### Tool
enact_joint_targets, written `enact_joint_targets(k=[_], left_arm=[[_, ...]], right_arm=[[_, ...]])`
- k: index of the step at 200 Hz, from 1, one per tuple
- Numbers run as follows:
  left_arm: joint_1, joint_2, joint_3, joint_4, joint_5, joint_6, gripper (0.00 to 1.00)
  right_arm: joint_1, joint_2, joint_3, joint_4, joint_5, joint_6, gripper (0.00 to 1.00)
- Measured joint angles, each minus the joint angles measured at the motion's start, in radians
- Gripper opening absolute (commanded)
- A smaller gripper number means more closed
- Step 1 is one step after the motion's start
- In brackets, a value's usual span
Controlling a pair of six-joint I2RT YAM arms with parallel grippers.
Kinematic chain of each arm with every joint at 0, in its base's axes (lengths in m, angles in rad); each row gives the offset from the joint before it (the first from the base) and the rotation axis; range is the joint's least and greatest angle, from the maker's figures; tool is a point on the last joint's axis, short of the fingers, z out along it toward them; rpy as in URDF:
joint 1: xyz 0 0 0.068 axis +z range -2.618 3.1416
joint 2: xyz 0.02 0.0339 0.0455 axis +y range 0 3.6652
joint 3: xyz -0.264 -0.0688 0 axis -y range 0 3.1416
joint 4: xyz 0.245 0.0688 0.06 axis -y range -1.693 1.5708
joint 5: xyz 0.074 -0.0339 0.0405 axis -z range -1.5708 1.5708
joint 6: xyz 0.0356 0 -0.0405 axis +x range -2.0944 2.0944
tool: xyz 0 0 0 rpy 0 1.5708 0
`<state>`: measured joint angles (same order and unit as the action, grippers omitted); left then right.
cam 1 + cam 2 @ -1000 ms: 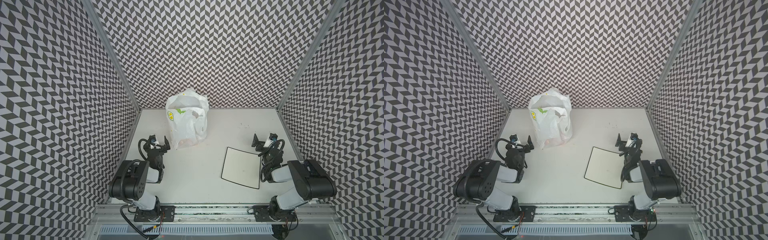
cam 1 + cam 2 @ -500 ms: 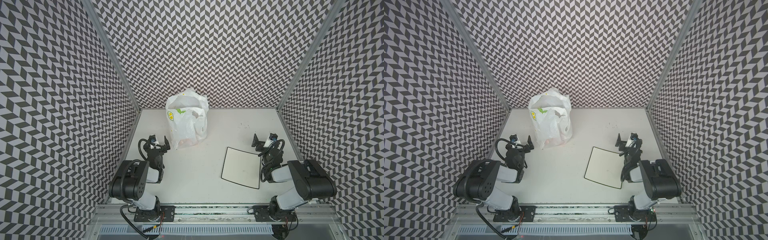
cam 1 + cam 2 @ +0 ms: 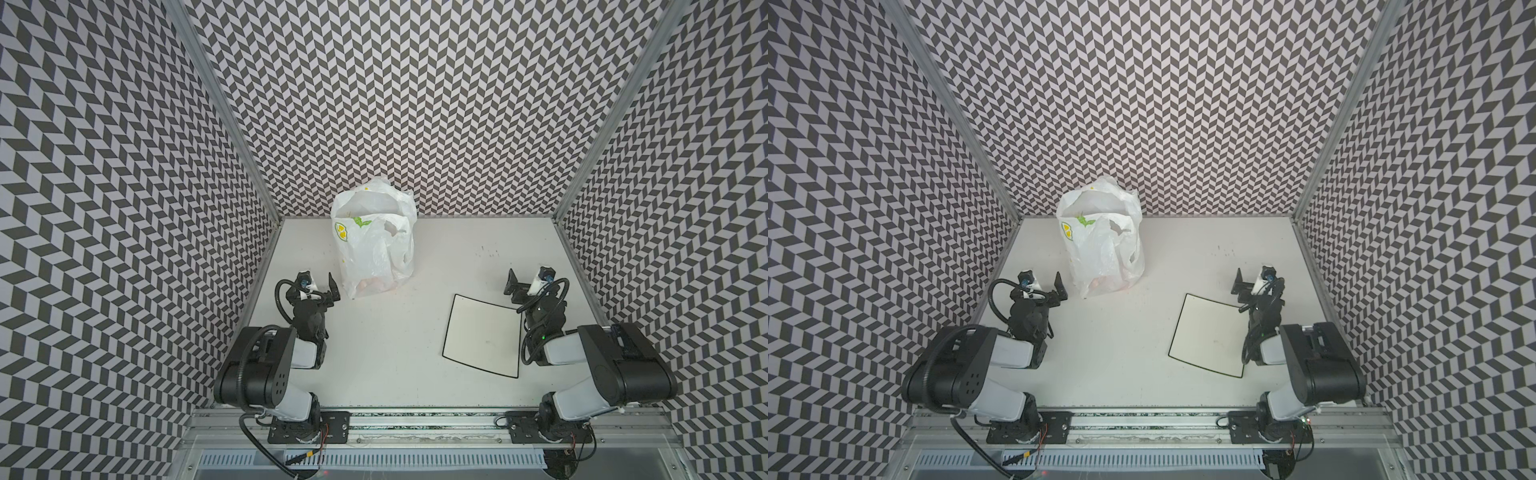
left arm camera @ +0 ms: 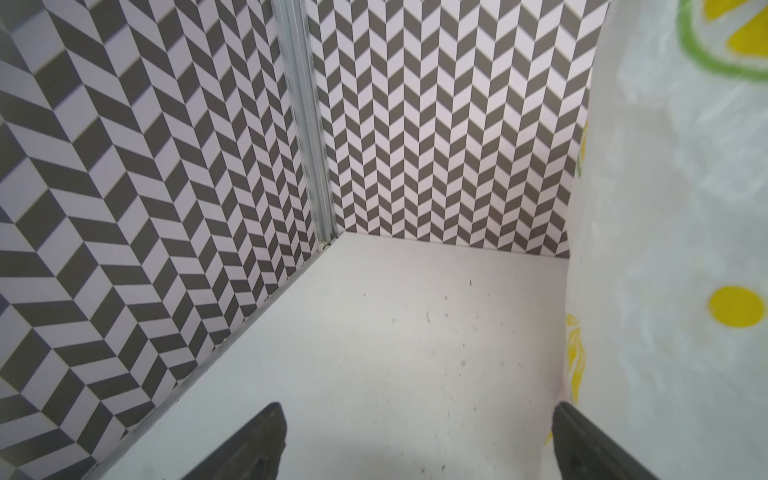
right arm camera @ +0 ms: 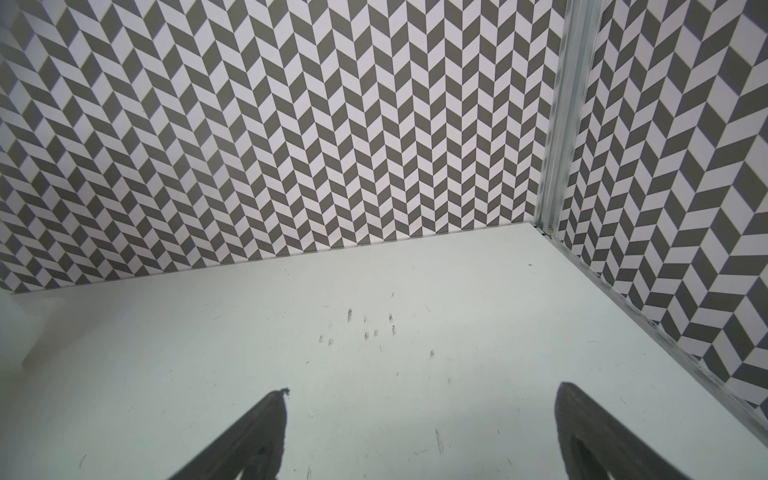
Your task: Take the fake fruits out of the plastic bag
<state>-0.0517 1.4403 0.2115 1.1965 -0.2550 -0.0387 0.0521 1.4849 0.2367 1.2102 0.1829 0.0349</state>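
Cam setup: stereo pair high & far, 2 wrist cams low & close.
Both top views sit high above the base rail [image 3: 415, 417] at 6 o'clock, tilted down twd the back wall [image 3: 395, 104] at 12; wide, far, whole table [image 3: 382, 332] in shot, nearly identical w/ a slight sideways offset. Left wrist cam rides low just behind the left gripper [image 4: 417, 409], faces approx 11 o'clock into the left corner post [image 4: 307, 124], plastic bag [image 4: 673, 249] v. near, filling a frame side. Right wrist cam, likewise low, behind the right gripper [image 5: 422, 388], faces approx 1 o'clock to the right corner post [image 5: 569, 104]; scuff marks [image 5: 365, 328] also show in both top views.
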Motion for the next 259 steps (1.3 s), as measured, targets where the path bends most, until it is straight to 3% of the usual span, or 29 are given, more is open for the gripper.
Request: enact_joint_targets(k=[25, 66, 108, 143, 186, 222, 259], left_arm=[[0.000, -0.253, 0.010, -0.122, -0.013, -0.007, 1.00], [0.000, -0.539, 0.094, -0.423, 0.000, -0.098, 0.98], [0.000, -0.699, 0.263, -0.811, 0.132, -0.295, 0.99], [0.000, -0.756, 0.380, -1.060, 0.276, -0.476, 0.98], [0.000, -0.746, 0.444, -1.240, 0.458, -0.663, 0.97], [0.000, -0.714, 0.500, -1.341, 0.573, -0.754, 0.97], [0.000, -0.722, 0.537, -1.406, 0.623, -0.806, 0.96]], right_arm=[[0.000, -0.192, 0.017, -0.177, 0.004, 0.037, 0.87], [0.024, -0.423, 0.187, -0.642, -0.016, 0.204, 0.87], [0.051, -0.503, 0.290, -0.927, -0.235, 0.338, 0.85], [0.217, -0.459, 0.436, -1.036, -0.424, 0.274, 0.84], [0.462, -0.317, 0.593, -1.009, -0.501, 0.079, 0.77], [0.517, -0.140, 0.707, -0.930, -0.529, -0.052, 0.68], [0.535, 0.046, 0.856, -0.873, -0.530, -0.136, 0.66]])
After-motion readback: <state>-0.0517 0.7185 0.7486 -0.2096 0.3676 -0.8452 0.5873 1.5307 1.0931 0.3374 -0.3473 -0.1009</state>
